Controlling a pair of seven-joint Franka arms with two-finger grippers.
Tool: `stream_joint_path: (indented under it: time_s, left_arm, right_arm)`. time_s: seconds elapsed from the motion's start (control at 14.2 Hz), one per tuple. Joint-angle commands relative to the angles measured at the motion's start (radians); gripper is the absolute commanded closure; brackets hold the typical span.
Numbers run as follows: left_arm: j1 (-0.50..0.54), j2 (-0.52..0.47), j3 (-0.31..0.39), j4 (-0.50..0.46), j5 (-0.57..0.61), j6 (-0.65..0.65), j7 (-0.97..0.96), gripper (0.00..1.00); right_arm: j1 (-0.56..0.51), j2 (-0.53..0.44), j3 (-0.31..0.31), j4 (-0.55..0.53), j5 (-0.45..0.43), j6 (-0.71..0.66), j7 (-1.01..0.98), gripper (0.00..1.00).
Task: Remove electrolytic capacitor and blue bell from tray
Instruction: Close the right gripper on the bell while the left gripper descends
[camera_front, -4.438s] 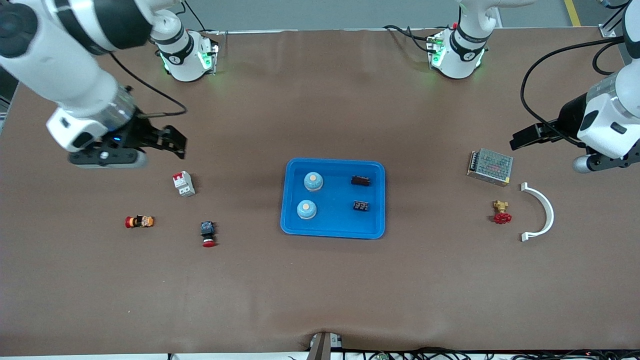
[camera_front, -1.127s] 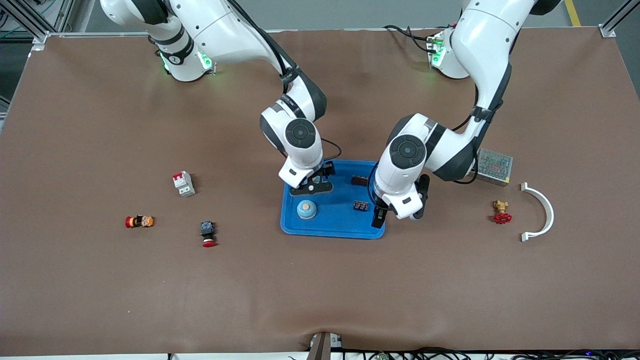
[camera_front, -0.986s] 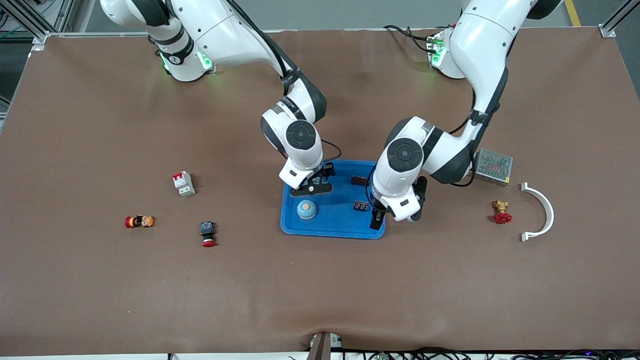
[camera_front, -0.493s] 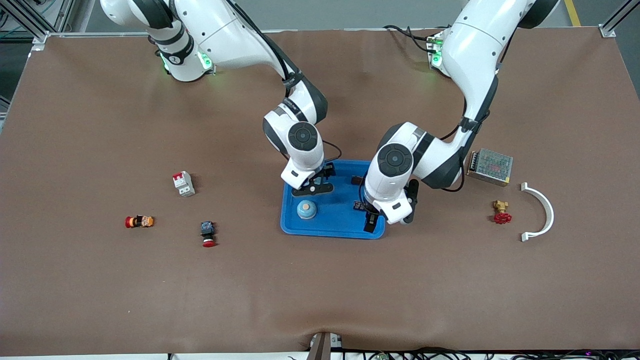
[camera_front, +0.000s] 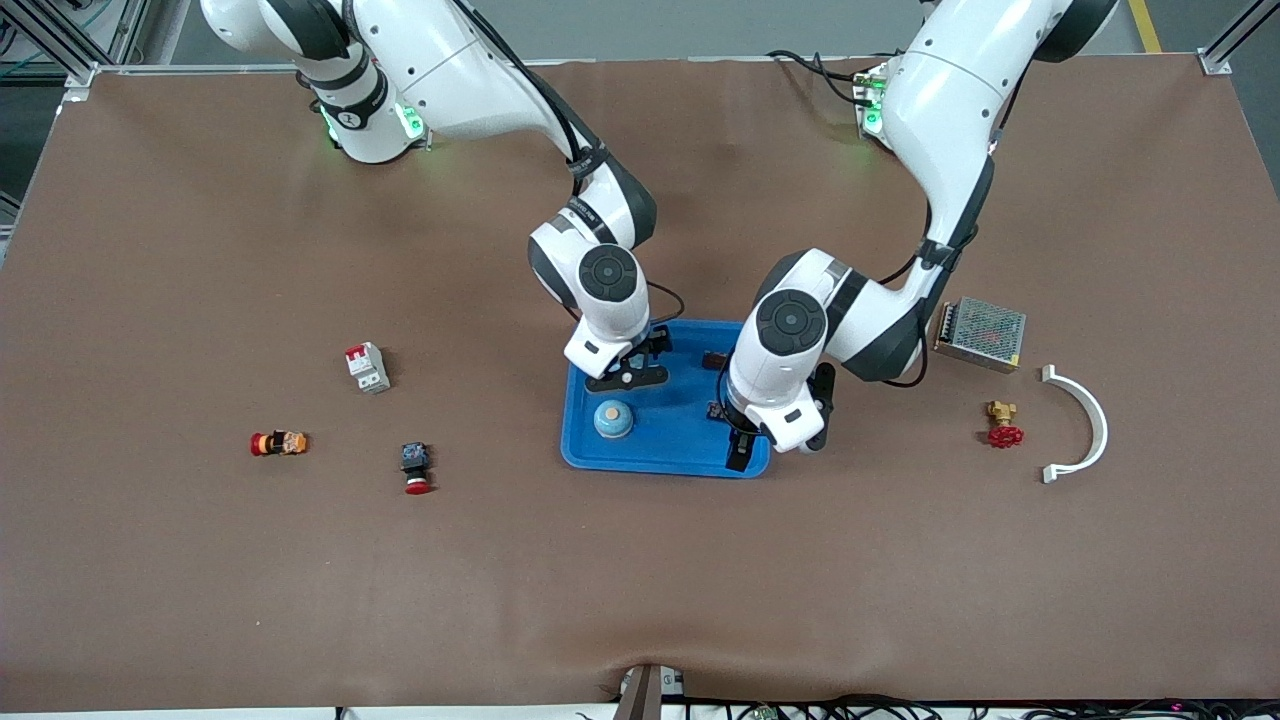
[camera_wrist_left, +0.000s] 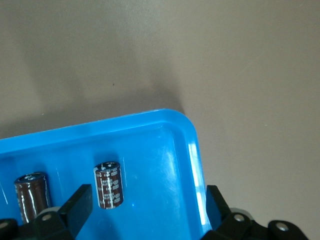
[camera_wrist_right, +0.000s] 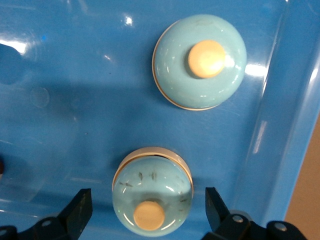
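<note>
Four parts in tray: none is out yet; both removals remain to be done.
Tray: shallow bright blue rectangular plastic tray (camera_front: 600, 460) with rounded corners, at mid-tabletop, well away from every edge.
Bells: two pale blue domed bells with tan buttons, side by side along the tray's rim toward the right arm's end. The nearer bell (camera_front: 613, 419) stands free. The farther bell (camera_wrist_right: 152, 192) sits under the right hand.
Capacitors: two dark brown cylindrical electrolytic capacitors lying on their sides along the tray's rim toward the left arm's end. One capacitor (camera_wrist_left: 109, 185) lies between the left hand's fingers, the second capacitor (camera_wrist_left: 31, 195) just beside it.
Right hand (camera_wrist_right: 147, 200): low over the farther bell, fingers spread to either side of the dome, nothing pinched.
Left hand (camera_wrist_left: 147, 200): low over the tray corner toward the left arm's end, fingers spread, nothing pinched; the capacitor sits closer to one finger than to the other.
Stage: judged to be final approach on both sides; still to do are gripping, lifting and setting down outside the tray.
Loose items on tabletop: white and red breaker block (camera_front: 367, 367), metal mesh box (camera_front: 981, 333), white curved bracket (camera_front: 1085, 420), brass valve with red wheel (camera_front: 1002, 427).
</note>
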Motion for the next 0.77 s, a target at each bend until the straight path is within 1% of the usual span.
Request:
stream_joint_path:
  time_s: [0.0,0.35,0.49,0.7]
  left_arm:
    - [-0.032,0.042,0.013,0.036,0.035,0.007,-0.024,0.0]
    - [-0.055,0.053,0.013,0.03,0.051,0.006,-0.025,0.0]
    - [-0.055,0.06,0.013,0.028,0.052,0.003,-0.025,0.0]
    - [-0.049,0.057,0.013,0.019,0.058,-0.005,-0.047,0.0]
  right_arm:
    - [0.012,0.011,-0.008,0.002,-0.014,0.018,0.013,0.0]
    - [0.012,0.011,-0.01,0.002,-0.014,0.015,0.013,0.0]
    - [0.01,0.011,-0.008,0.002,-0.014,0.015,0.013,0.22]
    - [0.01,0.011,-0.008,0.003,-0.014,0.015,0.013,0.48]
